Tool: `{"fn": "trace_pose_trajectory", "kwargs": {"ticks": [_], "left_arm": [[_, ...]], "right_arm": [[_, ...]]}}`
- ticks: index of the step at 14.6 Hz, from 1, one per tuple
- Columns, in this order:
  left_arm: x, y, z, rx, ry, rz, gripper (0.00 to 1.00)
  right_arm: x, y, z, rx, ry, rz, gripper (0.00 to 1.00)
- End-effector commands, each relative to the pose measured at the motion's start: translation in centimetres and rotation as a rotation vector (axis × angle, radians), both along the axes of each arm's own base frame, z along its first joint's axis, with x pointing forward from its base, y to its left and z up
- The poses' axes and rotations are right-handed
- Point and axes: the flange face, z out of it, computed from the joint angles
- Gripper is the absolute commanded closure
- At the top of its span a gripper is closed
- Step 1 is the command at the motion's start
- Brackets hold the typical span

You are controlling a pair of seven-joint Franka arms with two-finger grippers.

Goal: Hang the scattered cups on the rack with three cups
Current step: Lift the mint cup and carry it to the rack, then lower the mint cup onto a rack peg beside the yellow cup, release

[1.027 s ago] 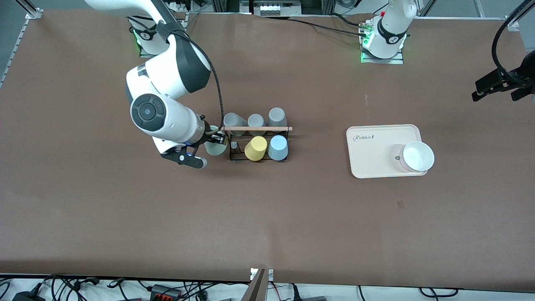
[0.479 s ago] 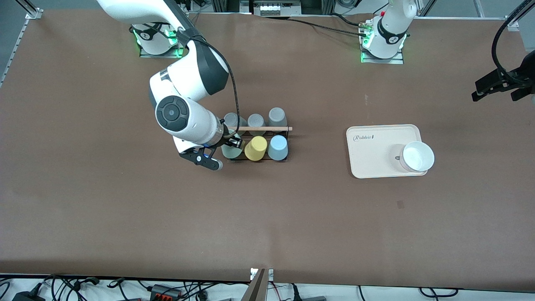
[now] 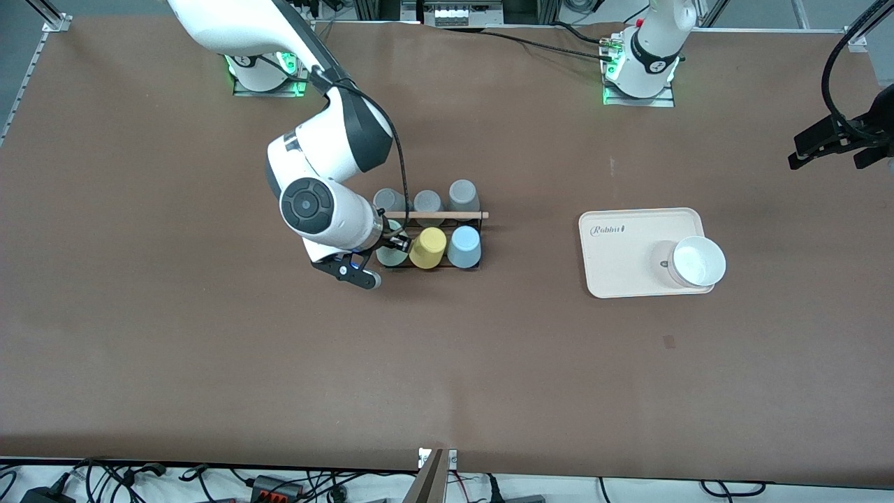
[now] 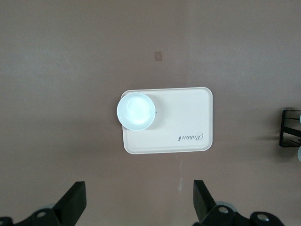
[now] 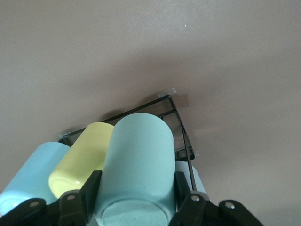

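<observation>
My right gripper is shut on the pale sage green cup, its fingers on both sides of it. It holds the cup base up over the black wire rack, at the rack's end toward the right arm, right beside the yellow cup. The light blue cup hangs on the rack on the yellow cup's other flank. The wrist view shows the rack's wire, the yellow cup and the blue cup. I cannot tell whether the green cup sits on a peg. My left gripper is open and empty, waiting high over the tray.
Three grey cups hang on the rack's row farther from the front camera, under the wooden rod. A beige tray with a white cup lies toward the left arm's end; both show in the left wrist view.
My right gripper has carried the green cup from beside the rack's end to over the rack, next to the yellow cup. The left arm has not moved.
</observation>
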Motion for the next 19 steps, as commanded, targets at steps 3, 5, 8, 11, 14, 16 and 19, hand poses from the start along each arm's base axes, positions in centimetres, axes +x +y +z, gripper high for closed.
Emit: {"fn": "trace_pose_trajectory", "kwargs": {"ticks": [3,5,8,11,14,16,19], "left_arm": [[0.0,0.0,0.5,0.010,0.005,-0.017,0.00],[0.0,0.0,0.5,0.010,0.005,-0.016,0.00],[0.0,0.0,0.4,0.010,0.007,-0.016,0.00],[0.0,0.0,0.4,0.010,0.007,-0.016,0.00],[0.0,0.0,0.4,0.010,0.008,-0.016,0.00],[0.1,-0.1,0.3,0.010,0.010,-0.017,0.00],[0.0,0.0,0.1,0.010,0.013,-0.016,0.00]], "right_arm": [[0.1,1.5,-1.6,0.010,-0.002,-0.015,0.79],[0.1,1.5,-2.4,0.003,0.008,-0.016,0.78],[0.2,1.5,-3.5,-0.002,0.012,-0.015,0.78],[0.3,1.3,-4.3,-0.007,0.017,-0.016,0.78],[0.3,1.3,-4.8,-0.011,0.023,-0.019,0.78],[0.3,1.3,-4.6,-0.008,0.021,-0.017,0.78],[0.3,1.4,-4.3,-0.007,0.018,-0.017,0.76]]}}
